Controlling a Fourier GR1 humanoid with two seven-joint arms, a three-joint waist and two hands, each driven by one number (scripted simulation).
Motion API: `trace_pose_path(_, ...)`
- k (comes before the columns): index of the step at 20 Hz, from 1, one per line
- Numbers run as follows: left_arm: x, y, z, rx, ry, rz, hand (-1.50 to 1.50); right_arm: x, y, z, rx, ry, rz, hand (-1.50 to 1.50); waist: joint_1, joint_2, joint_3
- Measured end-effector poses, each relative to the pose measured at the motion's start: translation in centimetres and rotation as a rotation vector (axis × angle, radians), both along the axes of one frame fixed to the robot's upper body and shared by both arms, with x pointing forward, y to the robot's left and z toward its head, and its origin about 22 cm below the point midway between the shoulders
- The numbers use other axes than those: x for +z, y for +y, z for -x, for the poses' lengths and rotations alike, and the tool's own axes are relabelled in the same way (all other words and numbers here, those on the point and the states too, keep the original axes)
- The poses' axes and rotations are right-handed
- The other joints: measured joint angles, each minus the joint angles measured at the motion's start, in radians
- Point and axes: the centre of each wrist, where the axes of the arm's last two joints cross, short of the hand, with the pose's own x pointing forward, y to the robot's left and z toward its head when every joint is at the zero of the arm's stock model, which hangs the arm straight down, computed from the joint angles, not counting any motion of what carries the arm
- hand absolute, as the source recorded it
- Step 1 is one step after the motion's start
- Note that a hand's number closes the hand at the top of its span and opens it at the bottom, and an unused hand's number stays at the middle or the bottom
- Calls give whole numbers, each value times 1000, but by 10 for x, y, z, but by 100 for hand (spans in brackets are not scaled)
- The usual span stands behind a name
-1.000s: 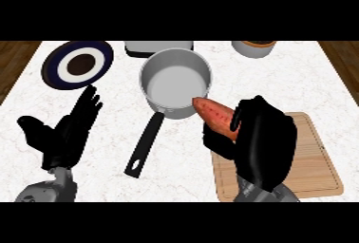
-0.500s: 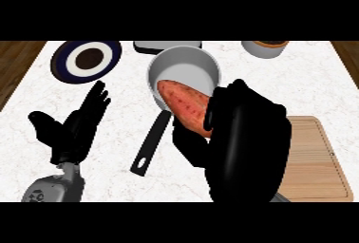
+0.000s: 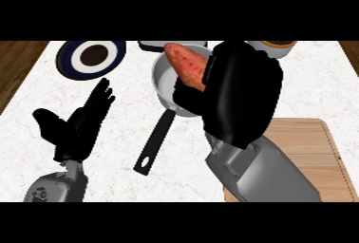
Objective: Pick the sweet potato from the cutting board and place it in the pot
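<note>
My right hand is curled round the orange-red sweet potato and holds it above the grey pot, whose bowl it largely hides. The pot's black handle points toward me. The wooden cutting board lies at the lower right, partly behind my right forearm, with nothing visible on it. My left hand rests open at the lower left, fingers up, away from the pot.
A dark blue plate with a white ring and brown middle sits at the back left. A round container stands at the back right and a dark-rimmed object behind the pot. Wooden floor shows past the counter's side edges.
My right hand carried the sweet potato leftward and away from me, from beside the cutting board to above the pot. The left hand stayed open and barely moved.
</note>
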Motion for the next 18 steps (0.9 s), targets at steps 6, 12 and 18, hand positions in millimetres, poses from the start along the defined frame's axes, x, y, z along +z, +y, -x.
trace_pose_path(6,0,-3,-5,-4,-7,4,0,-2,10,-33,-9,105,14,150,3,7,1)
trace_pose_path(12,5,-8,-7,-10,-18,4,0,-14,-4,-58,-26,214,-129,-150,14,12,3)
trace_pose_path(18,3,-14,-7,-16,-16,0,0,-28,-17,-69,1,230,-293,-150,18,14,4)
